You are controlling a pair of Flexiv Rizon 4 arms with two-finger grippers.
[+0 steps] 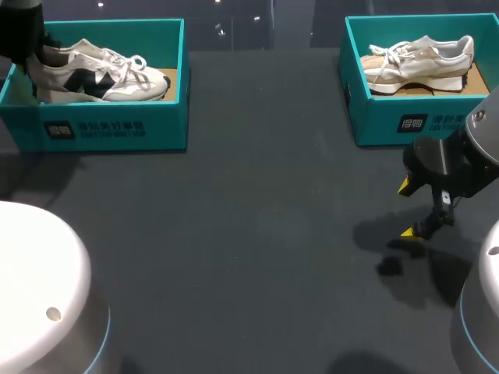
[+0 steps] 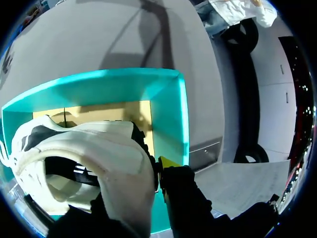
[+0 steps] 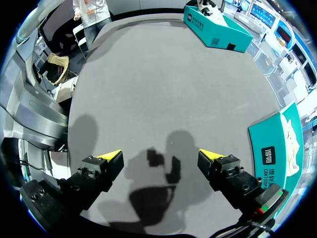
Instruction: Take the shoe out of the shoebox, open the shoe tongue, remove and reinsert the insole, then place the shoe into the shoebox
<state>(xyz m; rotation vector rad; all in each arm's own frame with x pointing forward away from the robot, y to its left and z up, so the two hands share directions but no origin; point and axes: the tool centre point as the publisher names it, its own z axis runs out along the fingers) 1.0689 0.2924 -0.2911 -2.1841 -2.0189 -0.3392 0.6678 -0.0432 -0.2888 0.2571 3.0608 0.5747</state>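
A white shoe with black patches [image 1: 101,74] lies in the teal shoebox [image 1: 117,128] at the table's far left. My left gripper [image 1: 33,66] reaches into that box at the shoe's heel end. In the left wrist view the gripper [image 2: 148,173] is shut on the heel collar of the shoe [image 2: 84,148]. One yellow fingertip [image 2: 168,162] shows outside the heel; the other finger is hidden inside the shoe. The box's cardboard floor and teal wall [image 2: 168,114] lie beyond. My right gripper [image 1: 408,210] hangs open above bare table at the right, holding nothing [image 3: 158,156].
A second teal shoebox [image 1: 413,121] with a white and beige shoe [image 1: 421,62] stands at the far right, just behind my right gripper. Its wall [image 3: 277,148] shows beside the right gripper. Dark table surface [image 1: 257,218] stretches between the boxes.
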